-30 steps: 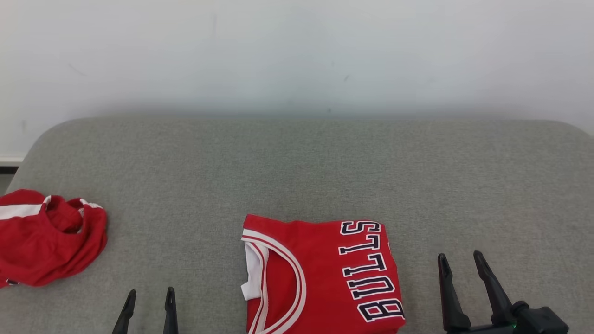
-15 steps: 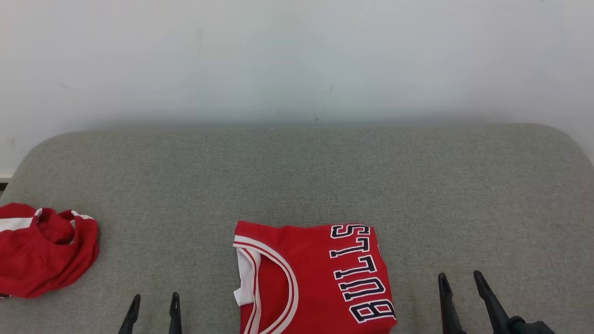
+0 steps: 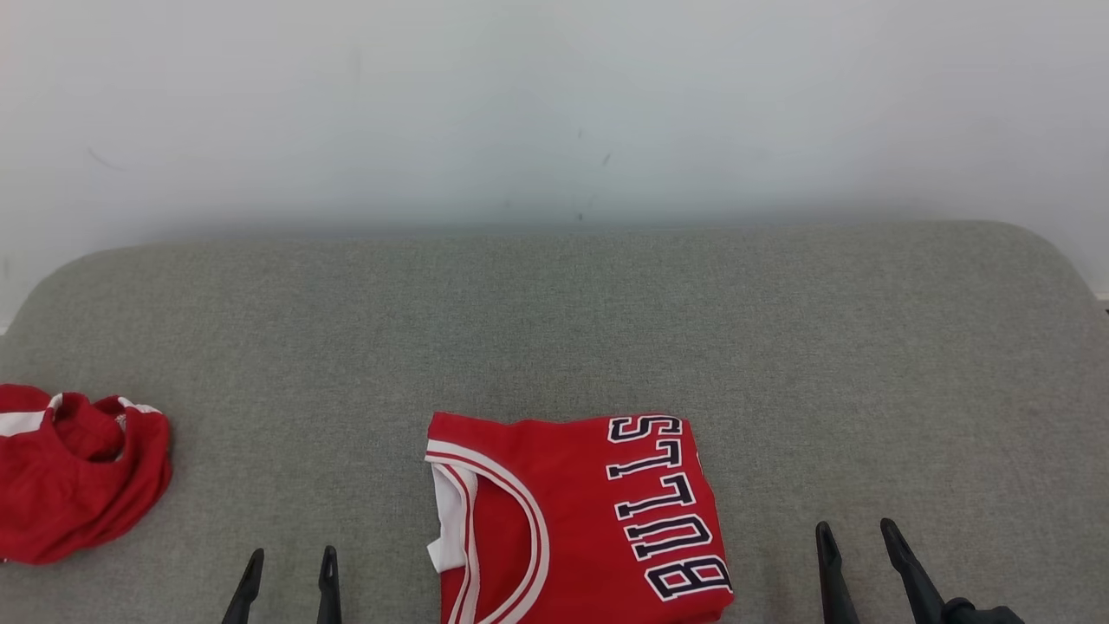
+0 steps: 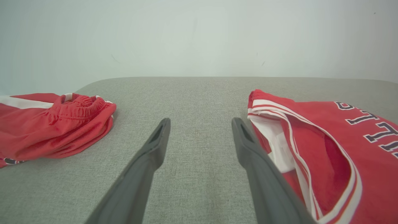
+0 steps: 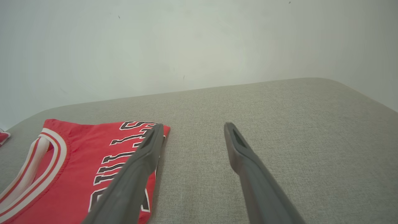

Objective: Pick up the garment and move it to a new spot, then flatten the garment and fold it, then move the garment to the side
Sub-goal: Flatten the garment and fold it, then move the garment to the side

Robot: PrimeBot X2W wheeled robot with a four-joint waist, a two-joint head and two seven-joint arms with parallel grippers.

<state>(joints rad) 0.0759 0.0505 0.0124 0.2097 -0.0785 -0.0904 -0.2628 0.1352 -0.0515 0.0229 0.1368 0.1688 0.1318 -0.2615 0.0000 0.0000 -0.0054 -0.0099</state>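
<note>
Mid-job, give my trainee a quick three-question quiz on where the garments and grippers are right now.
1. True or false: the folded red sleeveless jersey lettered BULLS lies flat on the grey fabric cushion.
2. The crumpled red garment with white stripes lies: A) on the jersey; B) apart, to the robot's left of it; C) under it.
3. Fill in: the left gripper and right gripper both stand ____, holding nothing.
Key: 1 true; 2 B; 3 open.
</note>
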